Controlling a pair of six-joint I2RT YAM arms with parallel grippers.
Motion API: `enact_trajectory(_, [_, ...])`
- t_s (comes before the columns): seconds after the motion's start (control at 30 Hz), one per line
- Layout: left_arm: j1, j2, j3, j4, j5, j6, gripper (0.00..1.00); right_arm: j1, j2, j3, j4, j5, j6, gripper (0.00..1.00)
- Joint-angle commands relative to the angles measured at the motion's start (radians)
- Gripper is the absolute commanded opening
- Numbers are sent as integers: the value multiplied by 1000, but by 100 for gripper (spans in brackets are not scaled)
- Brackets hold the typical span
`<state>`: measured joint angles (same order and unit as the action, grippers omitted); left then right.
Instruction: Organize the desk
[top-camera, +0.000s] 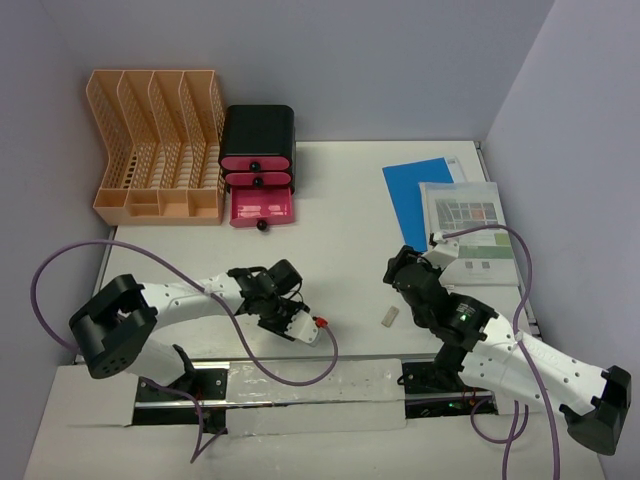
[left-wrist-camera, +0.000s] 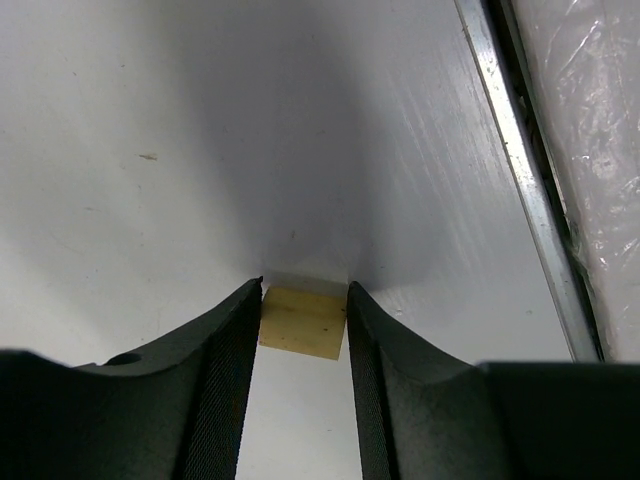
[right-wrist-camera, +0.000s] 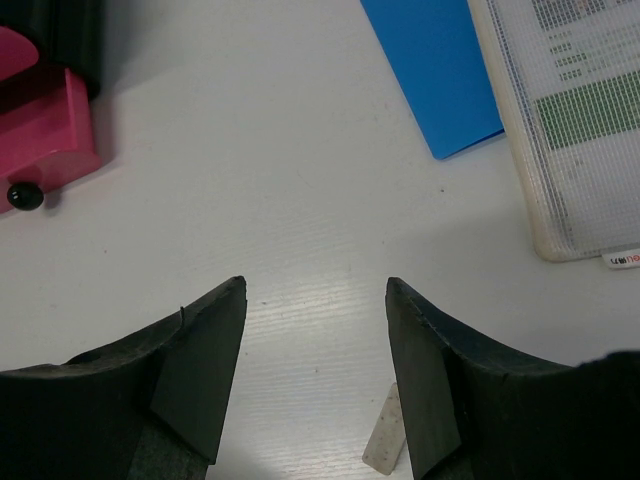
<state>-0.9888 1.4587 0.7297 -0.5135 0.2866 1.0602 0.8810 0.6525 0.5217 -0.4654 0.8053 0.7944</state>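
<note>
Jaws of our left gripper (left-wrist-camera: 303, 288) flank the tan block (left-wrist-camera: 303, 325) by the near edge of the desk (left-wrist-camera: 150, 120), half-closed; we cannot tell if gripping.

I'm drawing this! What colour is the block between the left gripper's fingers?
The block is pale yellow-tan; clearest in left wrist view.

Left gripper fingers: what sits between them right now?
A small tan block, both fingers against its sides, on the white desk; the left wrist view shows it.
</note>
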Motion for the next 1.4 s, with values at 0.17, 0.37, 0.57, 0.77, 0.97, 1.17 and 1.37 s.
enact_trajectory(0.17, [73, 8, -21, -78, 33, -7, 76, -2, -5, 3, -5, 38, -2, 65])
enact_trajectory(0.37, [125, 5, -5, -127, 24, 44, 84, -4, -17, 0, -5, 44, 3, 65])
enact_trajectory(0.57, [124, 33, 1, -74, 42, 21, 82, -3, -14, -1, -6, 41, 4, 65])
enact_trajectory(0.77, [124, 77, 39, -27, 55, -14, 79, -4, -9, 10, -20, 44, 2, 65])
enact_trajectory(0.97, [111, 128, 40, -34, 49, -18, 70, -2, -17, 7, -22, 51, -3, 65])
enact_trajectory(1.17, [108, 147, 42, -66, 54, -11, 47, -4, -14, 12, -22, 54, -11, 65])
enact_trajectory(1.37, [109, 135, 52, -79, 26, -53, 30, -3, -21, 11, -24, 57, -14, 65])
